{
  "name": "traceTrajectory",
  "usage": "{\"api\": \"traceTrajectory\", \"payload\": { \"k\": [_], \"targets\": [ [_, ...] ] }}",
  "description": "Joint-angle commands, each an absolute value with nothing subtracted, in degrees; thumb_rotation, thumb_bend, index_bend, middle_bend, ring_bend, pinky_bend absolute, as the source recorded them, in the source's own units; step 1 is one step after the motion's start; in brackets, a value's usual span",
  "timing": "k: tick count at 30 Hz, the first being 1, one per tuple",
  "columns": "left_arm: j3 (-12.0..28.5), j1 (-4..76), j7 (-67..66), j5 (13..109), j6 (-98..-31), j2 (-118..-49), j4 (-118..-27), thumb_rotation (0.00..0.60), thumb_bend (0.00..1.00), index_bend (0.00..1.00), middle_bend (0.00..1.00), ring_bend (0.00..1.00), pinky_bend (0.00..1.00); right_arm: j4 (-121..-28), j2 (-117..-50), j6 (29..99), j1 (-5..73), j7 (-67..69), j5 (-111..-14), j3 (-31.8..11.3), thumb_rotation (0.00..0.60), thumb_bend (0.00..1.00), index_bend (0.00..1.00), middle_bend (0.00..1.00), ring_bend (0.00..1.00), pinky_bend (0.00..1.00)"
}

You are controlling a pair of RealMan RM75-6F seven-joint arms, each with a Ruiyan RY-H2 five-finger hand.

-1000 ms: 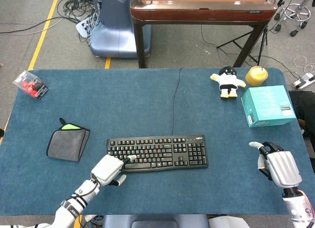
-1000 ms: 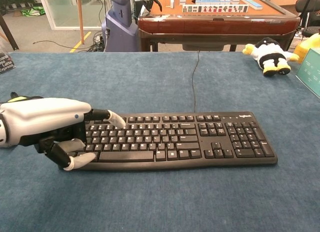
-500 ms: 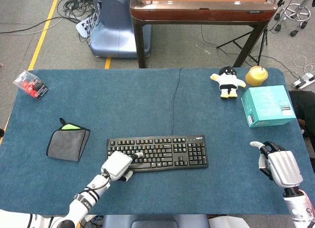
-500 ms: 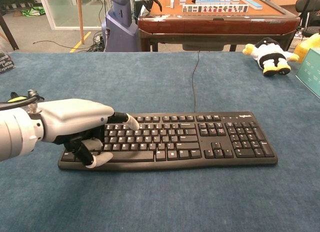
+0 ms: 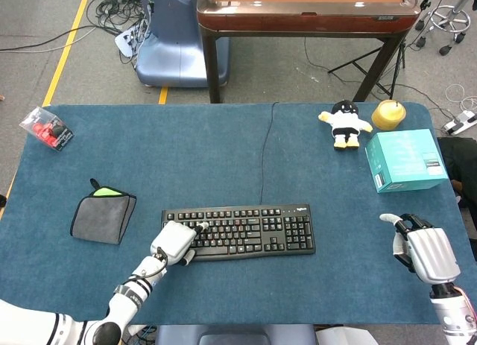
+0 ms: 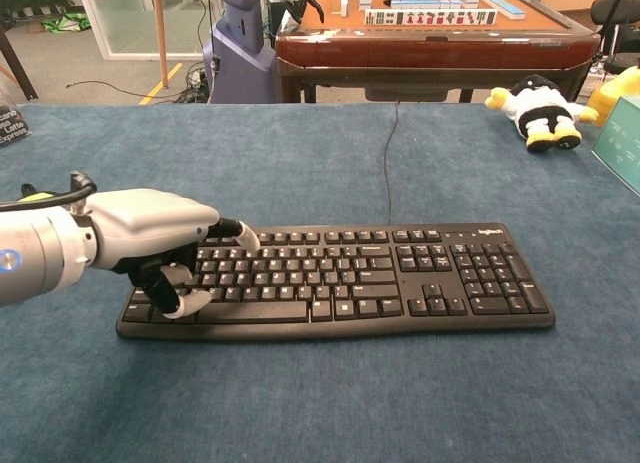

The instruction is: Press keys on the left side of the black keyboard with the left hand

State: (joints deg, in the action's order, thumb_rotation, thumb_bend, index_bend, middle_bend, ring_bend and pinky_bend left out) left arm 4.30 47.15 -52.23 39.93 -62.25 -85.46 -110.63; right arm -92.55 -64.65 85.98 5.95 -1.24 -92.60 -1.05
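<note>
Head view: black keyboard (image 5: 238,232) lies mid-table on blue felt; left hand (image 5: 176,243) sits over its left keys, so pressing looks underway, not finished; right hand (image 5: 425,253) idle at the right edge, fingers loosely apart, holding nothing.

Chest view: left hand (image 6: 150,235) – glossy white shell, one finger extended onto the matte keys, the rest curled.

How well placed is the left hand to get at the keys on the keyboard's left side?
Probably well: the left hand is already over the left end of the black keyboard, one finger stretched out above the upper rows, with nothing in between.
</note>
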Motion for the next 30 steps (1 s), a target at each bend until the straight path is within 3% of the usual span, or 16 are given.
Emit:
{"api": "traceTrajectory", "payload": {
  "k": [1, 30],
  "targets": [
    [3.9, 47.7, -52.3, 39.1, -62.9, -84.9, -110.7, 0.600, 0.39, 0.15, 0.96, 0.99, 1.00, -92.5, -64.8, 85.7, 6.0, -1.4, -92.5, -1.0, 0.600, 0.86, 0.33, 0.36, 0.31, 0.52],
    [-0.1, 51.5, -55.1, 33.8, -65.6, -84.0, -111.1, 0.600, 0.39, 0.15, 0.96, 1.00, 1.00, -92.3, -65.0, 85.4, 6.1, -1.5, -92.4, -1.1, 0.600, 0.86, 0.33, 0.36, 0.31, 0.52]
  ]
}}
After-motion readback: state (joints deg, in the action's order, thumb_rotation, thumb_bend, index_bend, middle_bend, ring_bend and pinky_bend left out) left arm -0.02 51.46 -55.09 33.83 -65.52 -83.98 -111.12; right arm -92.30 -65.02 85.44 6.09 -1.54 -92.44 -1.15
